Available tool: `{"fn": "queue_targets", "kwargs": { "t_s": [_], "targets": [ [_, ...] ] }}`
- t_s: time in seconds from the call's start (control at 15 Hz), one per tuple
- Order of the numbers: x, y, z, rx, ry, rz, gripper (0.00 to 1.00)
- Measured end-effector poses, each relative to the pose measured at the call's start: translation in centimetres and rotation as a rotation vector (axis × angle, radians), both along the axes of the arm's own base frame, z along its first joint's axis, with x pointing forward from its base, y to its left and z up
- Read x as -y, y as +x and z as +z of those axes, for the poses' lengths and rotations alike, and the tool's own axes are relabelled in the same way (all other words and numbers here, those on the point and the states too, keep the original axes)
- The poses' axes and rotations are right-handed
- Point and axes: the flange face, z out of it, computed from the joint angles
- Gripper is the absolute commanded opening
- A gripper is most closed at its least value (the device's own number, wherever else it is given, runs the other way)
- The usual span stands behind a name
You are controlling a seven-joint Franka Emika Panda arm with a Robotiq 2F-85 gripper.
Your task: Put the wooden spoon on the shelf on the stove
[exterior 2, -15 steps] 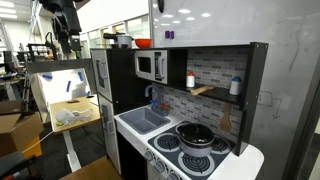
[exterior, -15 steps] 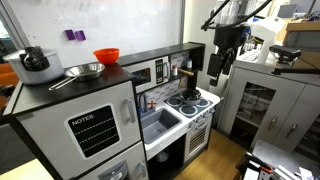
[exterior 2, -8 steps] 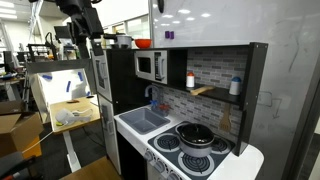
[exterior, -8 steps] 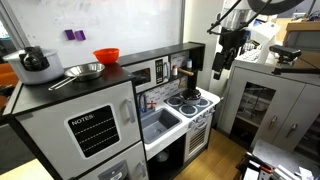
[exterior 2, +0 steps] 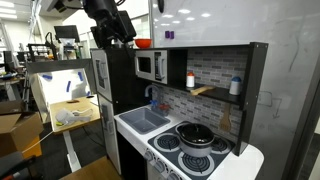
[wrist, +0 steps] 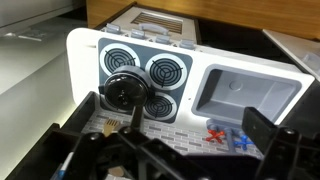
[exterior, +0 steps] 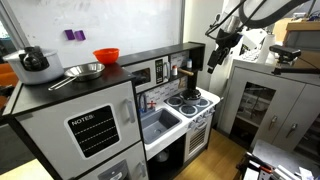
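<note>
The wooden spoon (exterior 2: 204, 90) lies on the shelf (exterior 2: 226, 97), the dark-edged niche above the stove (exterior 2: 203, 162). In an exterior view the shelf (exterior: 186, 73) sits above the stove (exterior: 201, 106). My gripper (exterior: 217, 56) hangs in the air beside the top of the toy kitchen, well clear of the shelf; it also shows in an exterior view (exterior 2: 116, 30). In the wrist view the gripper (wrist: 172, 140) is open and empty, looking down on the white cooktop (wrist: 85, 60). A black lidded pot (wrist: 124, 91) covers one burner.
The grey sink basin (wrist: 250, 95) is beside the stove. A microwave (exterior 2: 150, 66) sits beside the shelf. A red bowl (exterior: 106, 56), a metal pan (exterior: 83, 72) and a grey pot stand on the grey cabinet's black top. White cabinets (exterior: 270, 100) stand behind the arm.
The arm has swung toward the toy kitchen and tilted the gripper over it. The spoon and pot have not moved.
</note>
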Motion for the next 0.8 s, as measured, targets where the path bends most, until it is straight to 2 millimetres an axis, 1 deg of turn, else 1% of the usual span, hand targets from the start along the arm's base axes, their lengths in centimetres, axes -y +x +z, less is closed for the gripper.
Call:
{"fn": "queue_targets", "kwargs": {
  "t_s": [0.2, 0.47, 0.67, 0.8],
  "targets": [
    [0.7, 1.7, -1.3, 0.052, -0.013, 0.013, 1.0],
    [2.4, 3.4, -3.9, 0.088, -0.021, 0.003, 1.0],
    [5.0, 4.4, -6.1, 0.088, -0.02, -0.033, 1.0],
    [7.2, 5.3, -6.9, 0.084, -0.016, -0.065, 1.0]
  ]
}}
